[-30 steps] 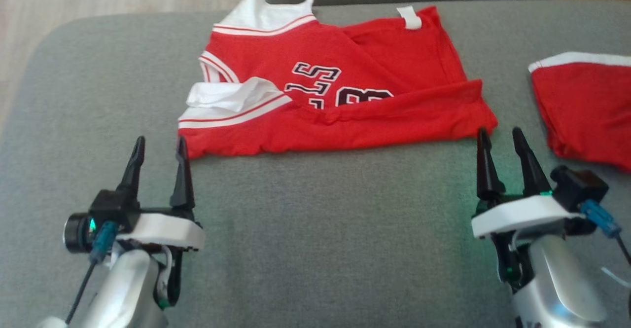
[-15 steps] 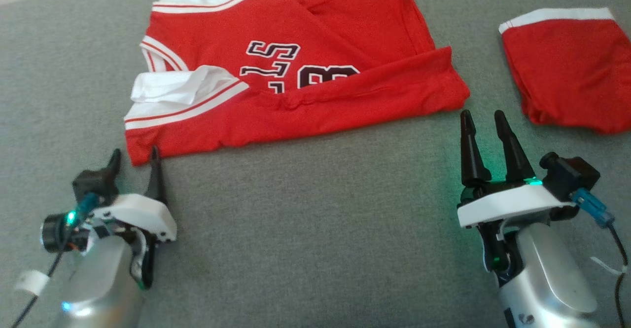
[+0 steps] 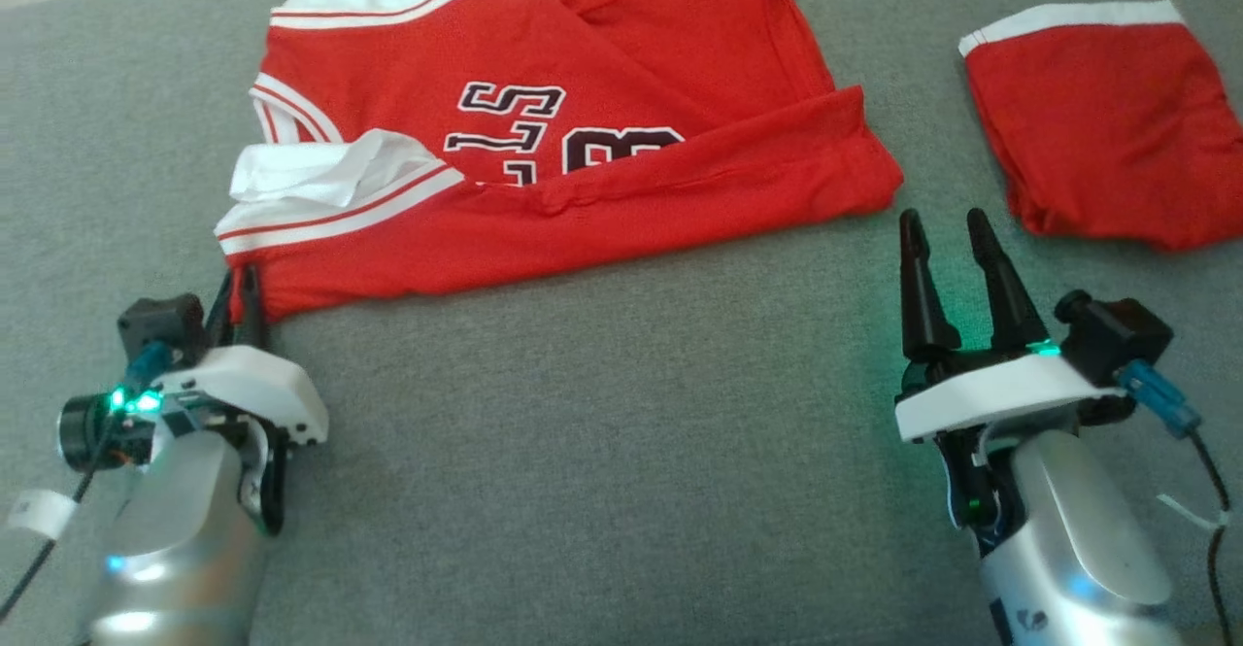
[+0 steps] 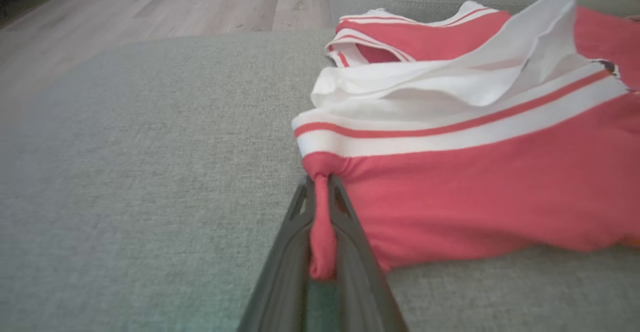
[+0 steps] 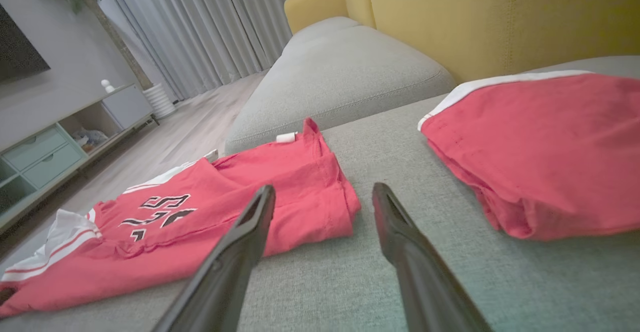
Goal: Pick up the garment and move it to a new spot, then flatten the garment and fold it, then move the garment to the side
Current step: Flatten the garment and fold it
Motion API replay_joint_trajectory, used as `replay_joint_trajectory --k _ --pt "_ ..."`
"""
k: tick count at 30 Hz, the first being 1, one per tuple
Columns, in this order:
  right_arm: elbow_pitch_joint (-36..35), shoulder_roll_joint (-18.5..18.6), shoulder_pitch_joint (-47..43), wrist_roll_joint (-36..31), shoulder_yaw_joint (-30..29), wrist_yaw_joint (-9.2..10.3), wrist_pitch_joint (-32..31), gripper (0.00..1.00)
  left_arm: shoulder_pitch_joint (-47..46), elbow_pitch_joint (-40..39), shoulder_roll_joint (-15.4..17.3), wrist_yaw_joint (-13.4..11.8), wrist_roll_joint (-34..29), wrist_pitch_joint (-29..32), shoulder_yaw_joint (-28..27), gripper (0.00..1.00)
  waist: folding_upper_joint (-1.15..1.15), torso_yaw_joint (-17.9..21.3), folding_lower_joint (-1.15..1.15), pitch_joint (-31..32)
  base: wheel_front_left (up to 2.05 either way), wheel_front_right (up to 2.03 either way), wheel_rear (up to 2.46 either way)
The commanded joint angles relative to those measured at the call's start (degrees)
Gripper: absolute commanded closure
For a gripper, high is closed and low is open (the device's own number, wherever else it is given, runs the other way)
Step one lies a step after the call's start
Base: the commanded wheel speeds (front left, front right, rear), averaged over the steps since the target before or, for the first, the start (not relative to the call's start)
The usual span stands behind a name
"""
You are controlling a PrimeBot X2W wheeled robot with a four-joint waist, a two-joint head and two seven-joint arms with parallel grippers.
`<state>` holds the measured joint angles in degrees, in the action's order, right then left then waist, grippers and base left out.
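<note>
left pincer [image 3: 241,289] clenched on garment [image 3: 621,209] near-left corner; right pincer [image 3: 940,228] released, just short of near-right corner. long axis runs left-right between them.

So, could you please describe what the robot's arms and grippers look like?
They match: the left gripper and right gripper each have two long, tapering black fingers on a white curved bracket atop a glossy silver forearm. A black camera with a blue connector and dark cable sits on each wrist's outer side, beside green lights.
</note>
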<state>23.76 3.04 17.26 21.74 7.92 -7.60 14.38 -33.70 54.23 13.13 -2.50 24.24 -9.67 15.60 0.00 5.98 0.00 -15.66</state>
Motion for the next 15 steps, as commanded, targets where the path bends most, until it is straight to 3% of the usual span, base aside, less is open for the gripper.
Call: replay_joint_trajectory --k 1,10,15 --pt "-0.72 -0.16 1.63 -1.15 1.07 0.11 0.62 0.0 0.13 -0.78 1.57 0.1 0.18 -1.71 -0.96 1.0 0.0 -0.85 0.0 0.79 0.0 0.0 0.0" --pt "6.86 -0.16 7.5 -7.71 -3.09 0.11 -4.66 0.0 -0.54 -13.44 0.44 0.47 -3.5 -5.27 -0.02 1.0 0.0 -4.75 0.0 1.77 0.0 0.0 0.0" --pt "15.07 -0.16 12.54 -12.75 -8.35 0.11 -10.06 0.0 2.3 -21.0 -0.19 -0.22 -5.7 -5.3 -0.39 1.0 0.0 -6.81 0.0 1.46 0.0 0.0 0.0"
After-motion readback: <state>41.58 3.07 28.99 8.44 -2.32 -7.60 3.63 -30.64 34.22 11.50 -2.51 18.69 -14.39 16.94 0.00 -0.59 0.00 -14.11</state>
